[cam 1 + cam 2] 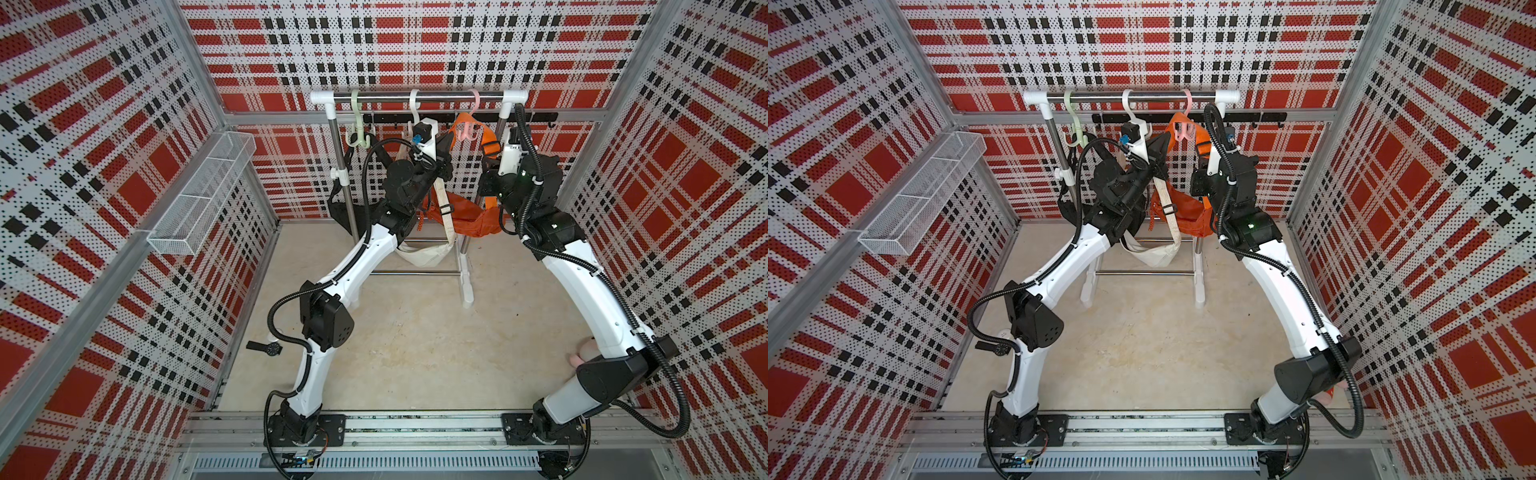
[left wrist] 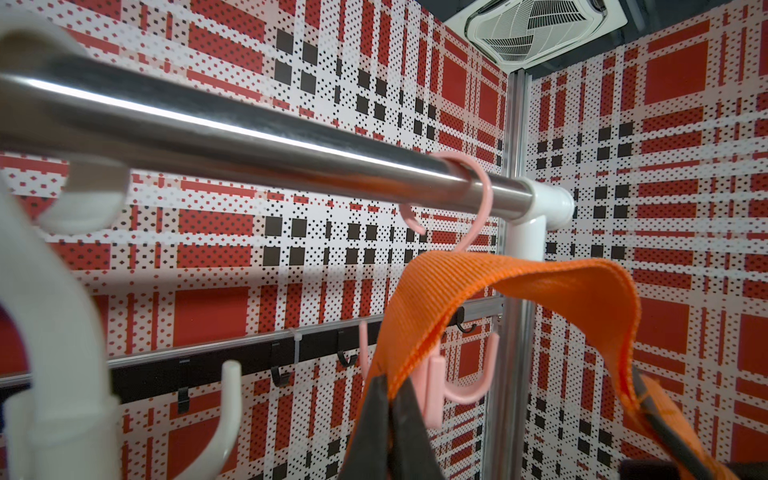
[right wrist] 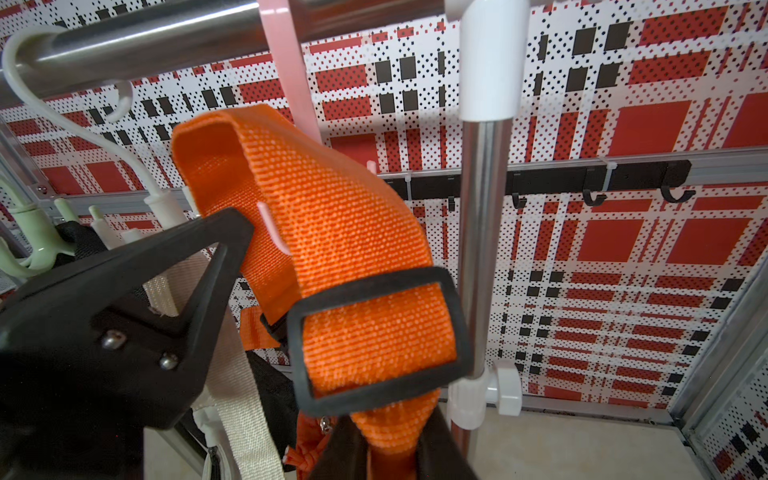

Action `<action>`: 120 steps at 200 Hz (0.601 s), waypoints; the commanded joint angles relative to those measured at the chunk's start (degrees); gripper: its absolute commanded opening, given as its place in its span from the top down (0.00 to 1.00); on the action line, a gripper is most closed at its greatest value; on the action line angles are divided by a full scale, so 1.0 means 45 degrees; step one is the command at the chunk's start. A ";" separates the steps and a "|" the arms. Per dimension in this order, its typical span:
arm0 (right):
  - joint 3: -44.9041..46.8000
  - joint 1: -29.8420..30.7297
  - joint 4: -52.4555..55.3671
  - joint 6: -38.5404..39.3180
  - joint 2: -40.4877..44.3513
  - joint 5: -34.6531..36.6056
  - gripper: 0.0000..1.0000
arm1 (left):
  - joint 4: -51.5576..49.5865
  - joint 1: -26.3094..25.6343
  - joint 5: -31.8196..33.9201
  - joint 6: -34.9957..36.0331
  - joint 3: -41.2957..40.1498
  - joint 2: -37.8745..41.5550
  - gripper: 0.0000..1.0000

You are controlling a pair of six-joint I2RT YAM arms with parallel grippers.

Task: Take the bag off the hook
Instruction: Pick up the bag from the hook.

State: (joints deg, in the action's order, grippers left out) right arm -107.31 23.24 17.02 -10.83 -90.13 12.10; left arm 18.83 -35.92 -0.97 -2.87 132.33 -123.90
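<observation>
Up under the rail (image 2: 249, 137), the orange bag (image 1: 465, 218) is held up at the pink hook (image 2: 459, 195) by the left gripper. Its body is slung low between the two arms and its strap (image 3: 332, 208) rises to the hook. In the left wrist view the strap arches over the hook's lower prongs, raised above their crooks; whether it touches a prong anywhere I cannot tell.

The left gripper (image 2: 390, 388) is clamped on the strap at one end of that arch, just beside the prongs, its dark fingers pressed against the webbing. The right gripper (image 3: 390, 426) is around the strap at the other end, just below the black buckle (image 3: 365, 291), with its jaws still part open. The loop thus runs from one gripper up over the hook and down to the other, with both grippers below the rail and near each other. The right one is beside the rack's post (image 3: 482, 249).

Further left on the rail hang a white hook (image 1: 414, 104) with a cream bag (image 1: 424, 255) and a green hook (image 1: 354, 108) with a black bag (image 1: 338, 210). A wire basket (image 1: 199, 187) is fixed to the left wall. A watch (image 1: 270, 348) lies on the floor (image 1: 415, 340) near the left arm.
</observation>
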 commanded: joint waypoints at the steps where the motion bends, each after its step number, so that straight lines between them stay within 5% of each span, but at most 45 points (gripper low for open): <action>1: 0.0145 0.0108 0.0026 0.0004 0.0933 -0.0347 0.83 | 0.0464 -0.0326 0.0002 0.0182 -0.0277 0.1043 1.00; 120: 0.1846 0.0108 0.1848 -0.0389 0.3535 0.0613 0.84 | 0.0777 -0.1689 0.0294 -0.0275 -0.4368 0.4008 1.00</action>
State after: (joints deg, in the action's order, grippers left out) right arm -100.03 23.24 21.96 -11.60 -77.21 13.58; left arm 20.10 -41.80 -0.25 -3.42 115.07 -109.82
